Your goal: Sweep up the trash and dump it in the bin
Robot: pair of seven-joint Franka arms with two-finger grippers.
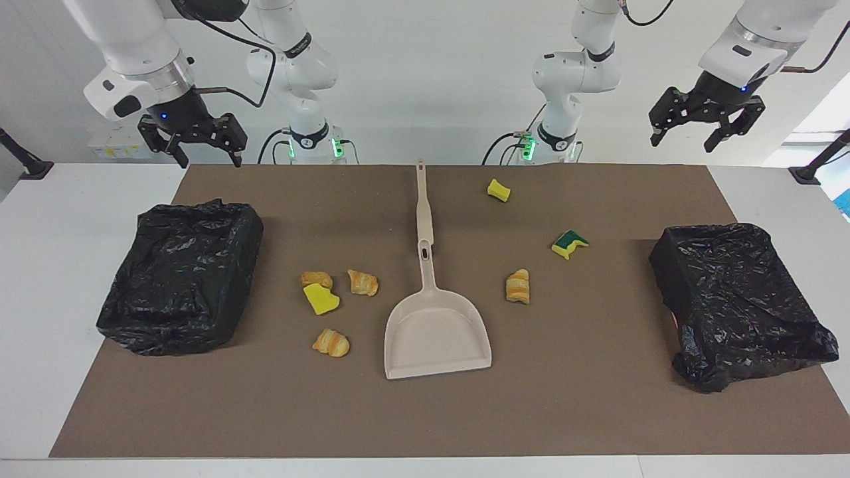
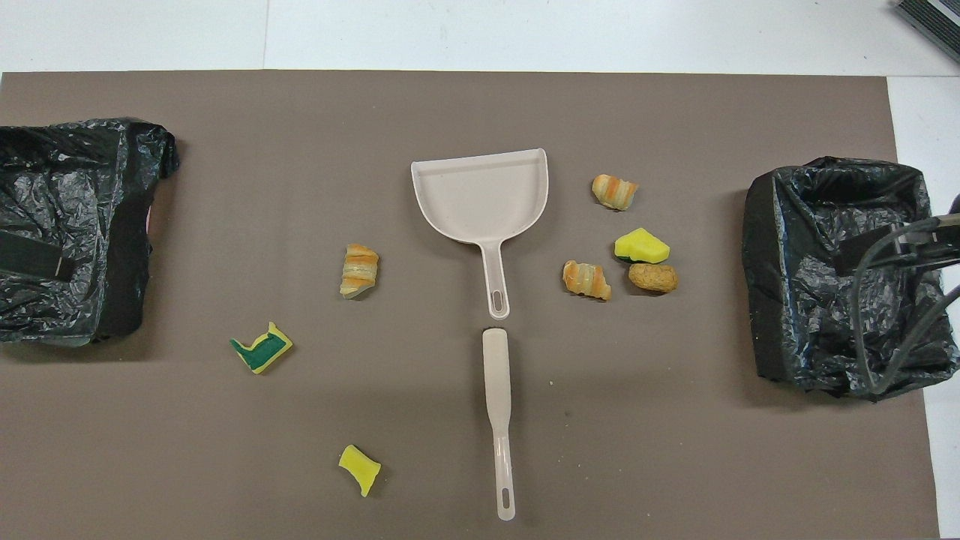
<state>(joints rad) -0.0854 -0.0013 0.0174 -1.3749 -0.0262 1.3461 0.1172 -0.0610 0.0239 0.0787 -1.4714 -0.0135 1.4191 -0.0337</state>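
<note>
Yellow and golden trash (image 1: 321, 299) around dustpan (image 1: 436, 335), apparently untouched.

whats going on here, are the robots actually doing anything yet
Just starting: the right arm has begun to move. The left claw and the right claw both hang open in the air at the robots' edge of the table, holding nothing. The dustpan and brush lie untouched, end to end, mid-table. Seven scraps of trash are scattered around them on the brown mat, among them a green-backed sponge bit. Two bag-lined bins wait, one at each end.
</note>
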